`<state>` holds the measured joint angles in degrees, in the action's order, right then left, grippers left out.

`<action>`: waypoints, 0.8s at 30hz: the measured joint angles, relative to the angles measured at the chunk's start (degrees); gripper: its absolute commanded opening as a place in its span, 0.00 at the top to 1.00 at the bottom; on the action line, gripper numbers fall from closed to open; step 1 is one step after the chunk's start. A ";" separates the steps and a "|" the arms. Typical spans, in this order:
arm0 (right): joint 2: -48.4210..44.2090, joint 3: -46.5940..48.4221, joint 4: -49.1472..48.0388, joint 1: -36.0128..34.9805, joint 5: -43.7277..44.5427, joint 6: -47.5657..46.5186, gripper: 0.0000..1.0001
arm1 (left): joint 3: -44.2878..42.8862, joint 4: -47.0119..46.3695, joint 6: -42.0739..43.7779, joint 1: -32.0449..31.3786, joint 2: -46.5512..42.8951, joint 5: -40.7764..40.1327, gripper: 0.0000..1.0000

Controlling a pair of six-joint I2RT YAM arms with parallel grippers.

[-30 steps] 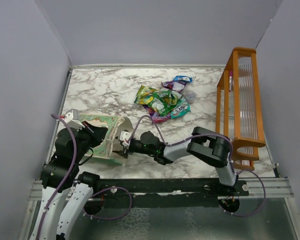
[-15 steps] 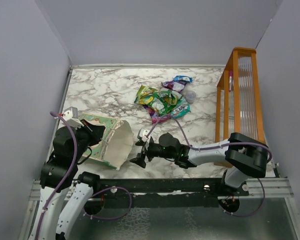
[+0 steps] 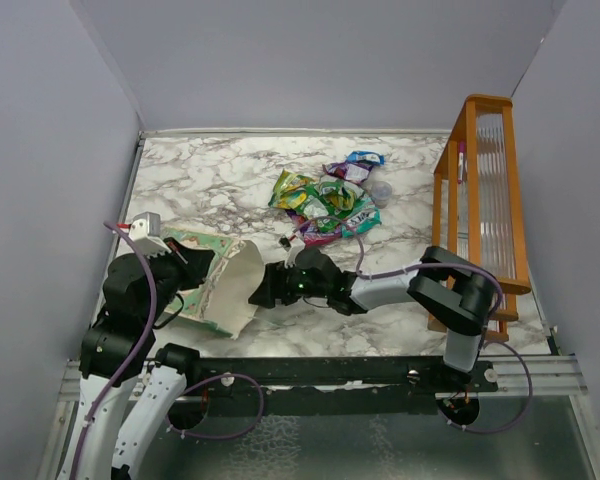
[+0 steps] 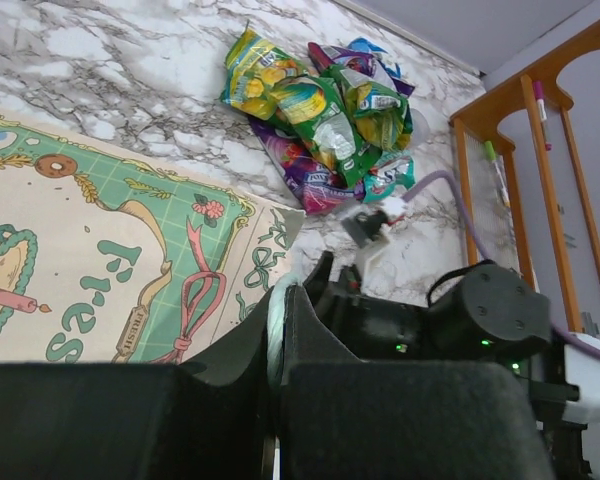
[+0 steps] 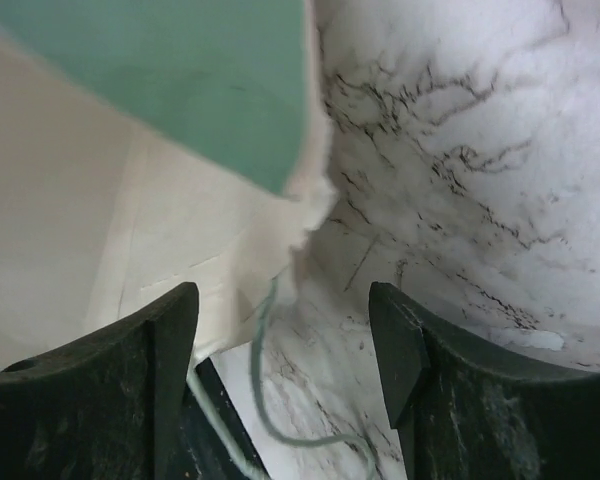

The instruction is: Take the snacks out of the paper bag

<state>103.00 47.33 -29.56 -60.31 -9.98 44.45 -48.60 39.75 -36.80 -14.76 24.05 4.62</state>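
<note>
Since half a sec ago the R arm's black two-finger gripper [image 3: 263,290] has turned and dipped a little at the mouth of the green-and-cream paper gift bag [image 3: 220,285]. L arm's black gripper [image 4: 277,322] looks pinched shut on the bag's rim, a pale strip of paper caught btwn its fingers – prob. to pin the bag on its side w/ the mouth open toward the R arm. Bag lies at the left of the white-and-grey marble table [image 3: 210,175], patterned front up; its green lettering shows only in part, no whole word readable. R gripper is spread wide, nothing in it, w/ a thin pale string handle [image 5: 258,385] just ahead – set, I'd judge, to reach in; no packet in the bit of white lining that shows. Pile of shiny crinkly snack packets (green, yellow, purple, teal) [image 3: 325,203] sits mid-table, well apart from the bag; print too small to read. Just beside it a small clear plastic cup [image 3: 380,190]; orange wooden rack [image 3: 487,103] far R.
</note>
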 measured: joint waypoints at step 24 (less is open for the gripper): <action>27.67 19.52 -24.94 -0.44 -4.33 27.12 0.98 | -5.66 -10.75 14.16 0.00 17.38 19.30 1.00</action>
<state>130.67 66.85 -54.50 -60.75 -14.31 71.57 -54.26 28.99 -22.63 -14.76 41.43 23.92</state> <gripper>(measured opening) 0.017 0.010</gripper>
